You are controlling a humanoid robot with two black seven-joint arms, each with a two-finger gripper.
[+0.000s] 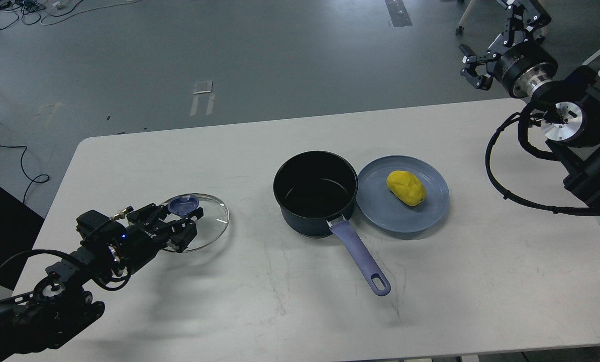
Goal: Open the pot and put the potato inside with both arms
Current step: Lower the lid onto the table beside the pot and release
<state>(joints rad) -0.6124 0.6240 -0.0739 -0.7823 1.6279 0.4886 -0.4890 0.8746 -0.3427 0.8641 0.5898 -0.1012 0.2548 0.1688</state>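
Note:
The pot [315, 193] stands open mid-table, its lavender-blue handle [360, 256] pointing toward the front right. The yellow potato [406, 187] lies on a blue-grey plate [375, 203] touching the pot's right side. The round glass lid [207, 226] rests low at the table's left. My left gripper [179, 213] is shut around the lid's blue knob [183, 204]. My right gripper [496, 42] is open and empty, held high beyond the table's far right corner, well away from the potato.
The white table [300, 311] has its far edge behind the pot and its left edge near my left arm. My right arm's cables [511, 193] loop over the table's right side. The grey floor beyond has cables and chair legs.

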